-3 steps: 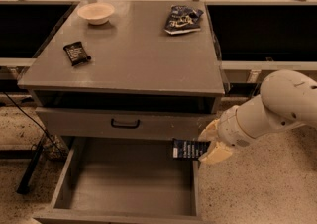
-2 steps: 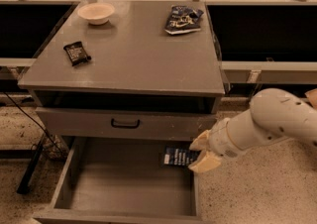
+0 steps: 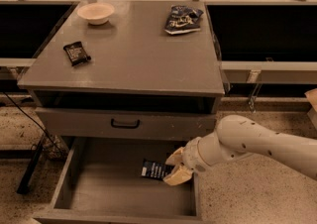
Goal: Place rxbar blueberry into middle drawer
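Cream two-finger pincer (image 3: 174, 167): lower centre, pinching the bar's right end.
Small flat dark navy wrapper bar (image 3: 154, 170): inside drawer, over its floor.
Change: moved down-left from drawer's right edge.
Wide grey open drawer (image 3: 114, 196): release pending.

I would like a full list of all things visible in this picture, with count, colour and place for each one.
cabinet: one, grey, centre
bowl: one, white, back left of the cabinet top
black wrapper bar: one, black with white print, left side of the cabinet top
snack bag: one, blue, back right of the cabinet top
drawer front: one, grey with black handle, below the top
middle drawer: one, grey, pulled open at the bottom
rxbar blueberry: one, dark navy, over the middle drawer's right side
arm: one, white, reaching from the right
gripper: one, cream, shut on the rxbar blueberry
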{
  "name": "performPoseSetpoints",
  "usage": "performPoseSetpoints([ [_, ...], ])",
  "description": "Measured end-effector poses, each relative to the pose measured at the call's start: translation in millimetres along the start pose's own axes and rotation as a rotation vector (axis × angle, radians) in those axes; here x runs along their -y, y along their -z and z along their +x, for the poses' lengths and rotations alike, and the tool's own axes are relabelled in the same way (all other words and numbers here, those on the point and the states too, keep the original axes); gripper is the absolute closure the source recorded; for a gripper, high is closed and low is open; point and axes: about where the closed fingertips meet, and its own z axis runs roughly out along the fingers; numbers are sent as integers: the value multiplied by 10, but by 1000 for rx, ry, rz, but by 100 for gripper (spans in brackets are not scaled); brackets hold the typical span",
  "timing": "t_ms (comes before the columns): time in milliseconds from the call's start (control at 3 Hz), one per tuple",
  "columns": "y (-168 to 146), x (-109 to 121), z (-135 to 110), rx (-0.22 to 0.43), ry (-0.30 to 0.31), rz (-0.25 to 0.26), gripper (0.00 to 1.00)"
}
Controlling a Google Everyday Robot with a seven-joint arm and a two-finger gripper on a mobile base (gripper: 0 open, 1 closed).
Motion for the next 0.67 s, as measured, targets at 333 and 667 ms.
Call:
performPoseSetpoints([
  [333, 0, 0, 0, 0, 0, 0, 100],
  [667, -321, 123, 178, 7, -25, 26, 100],
])
